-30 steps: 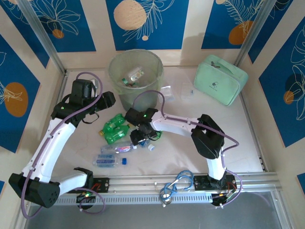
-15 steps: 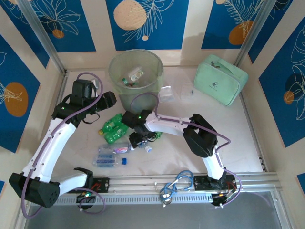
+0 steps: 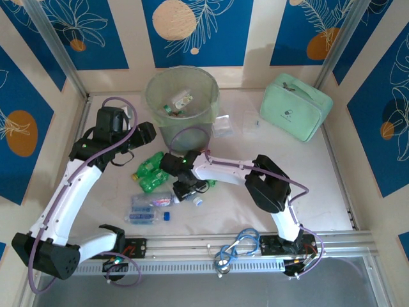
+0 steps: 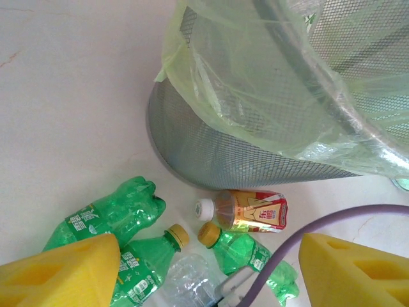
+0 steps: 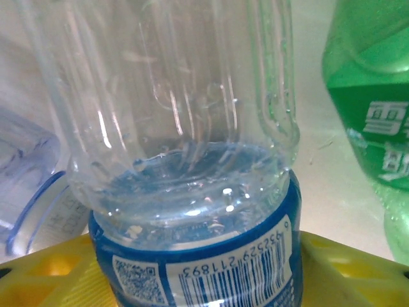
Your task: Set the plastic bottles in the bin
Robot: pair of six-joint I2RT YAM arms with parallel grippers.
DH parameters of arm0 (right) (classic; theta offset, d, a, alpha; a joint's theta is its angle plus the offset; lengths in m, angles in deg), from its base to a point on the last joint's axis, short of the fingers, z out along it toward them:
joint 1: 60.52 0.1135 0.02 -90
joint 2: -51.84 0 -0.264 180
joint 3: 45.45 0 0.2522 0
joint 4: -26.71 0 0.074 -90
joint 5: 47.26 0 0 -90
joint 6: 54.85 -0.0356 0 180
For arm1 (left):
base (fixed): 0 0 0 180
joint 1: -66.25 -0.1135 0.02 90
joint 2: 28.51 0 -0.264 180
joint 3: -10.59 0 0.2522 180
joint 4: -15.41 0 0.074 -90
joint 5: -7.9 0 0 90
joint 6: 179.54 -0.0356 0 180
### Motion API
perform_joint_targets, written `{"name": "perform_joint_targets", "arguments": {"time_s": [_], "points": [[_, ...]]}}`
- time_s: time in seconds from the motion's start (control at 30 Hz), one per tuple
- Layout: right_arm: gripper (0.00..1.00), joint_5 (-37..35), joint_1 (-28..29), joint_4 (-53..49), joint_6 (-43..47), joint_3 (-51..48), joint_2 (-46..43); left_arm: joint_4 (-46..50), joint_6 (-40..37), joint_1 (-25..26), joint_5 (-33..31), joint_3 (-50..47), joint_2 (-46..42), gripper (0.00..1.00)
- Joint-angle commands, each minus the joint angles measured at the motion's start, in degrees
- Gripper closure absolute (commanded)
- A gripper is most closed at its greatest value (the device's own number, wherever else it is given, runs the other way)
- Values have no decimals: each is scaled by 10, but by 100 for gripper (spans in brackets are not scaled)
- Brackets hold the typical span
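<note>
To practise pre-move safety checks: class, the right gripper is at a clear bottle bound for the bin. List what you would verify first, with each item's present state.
1. Clear bottle between the pads of the right gripper: ok.
2. Bottle lifted off the table: cannot tell.
3. Bin upright, mouth open, room inside: ok.
4. Left gripper open, holding nothing: ok.
5. Left gripper clear of the route: cannot tell; it hangs beside the bin.
6. Green bottle beside it not caught: ok.

Glossy clr plastic bottle [image 5: 179, 115], matt metal-mesh bin [image 4: 211, 150]
</note>
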Motion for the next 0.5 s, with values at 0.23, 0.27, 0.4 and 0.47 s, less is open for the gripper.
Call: {"name": "perform_joint_targets", "arguments": {"time_s": [0.23, 0.27, 0.4, 0.47], "points": [[38, -38, 12, 35, -29, -1, -212, -88, 10, -6, 74, 52, -24, 22], [38, -38, 10, 51, -31, -8, -239, -110, 15, -6, 98, 53, -25, 22], [37, -36, -8, 124, -35, -46, -346, -194, 50, -5, 176, 55, -25, 22], [38, -34, -29, 148, -47, -62, -394, -221, 64, -5, 196, 56, -26, 22]]}}
